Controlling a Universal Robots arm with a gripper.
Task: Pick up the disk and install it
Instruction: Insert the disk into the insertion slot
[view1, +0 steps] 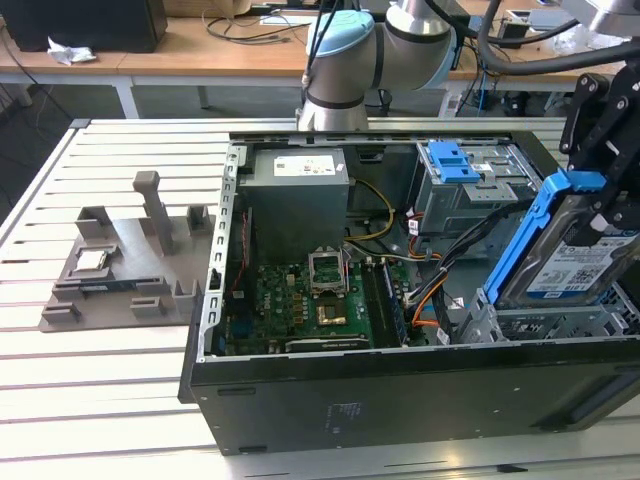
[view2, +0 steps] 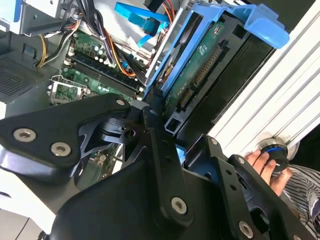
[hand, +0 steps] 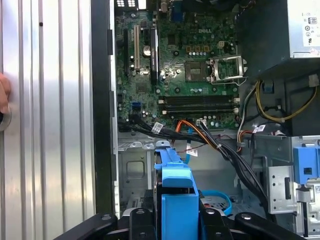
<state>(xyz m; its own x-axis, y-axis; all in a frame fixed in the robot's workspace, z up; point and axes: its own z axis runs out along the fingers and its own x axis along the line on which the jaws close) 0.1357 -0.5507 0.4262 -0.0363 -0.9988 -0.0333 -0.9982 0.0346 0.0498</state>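
Note:
The disk (view1: 565, 255) is a silver drive with a white-and-blue label in a blue carrier frame. It hangs tilted, nearly on edge, at the exterior view's right, over the open computer case (view1: 400, 400). My gripper (view1: 605, 185) is shut on its upper end. The lower end of the disk sits just above the metal drive bay (view1: 530, 325) at the case's near right corner. In the second wrist view, the black fingers (view2: 150, 130) clamp the disk (view2: 200, 75) by its connector edge. The first wrist view looks down along the blue carrier (hand: 175, 185) into the case.
A drive cage with another blue bracket (view1: 450, 160) stands behind the bay, and cables (view1: 440, 290) run beside it. The motherboard (view1: 300, 300) and power supply (view1: 295, 200) fill the case's left half. A grey fixture (view1: 130, 260) lies on the slatted table. A hand (view2: 260, 160) rests by the case.

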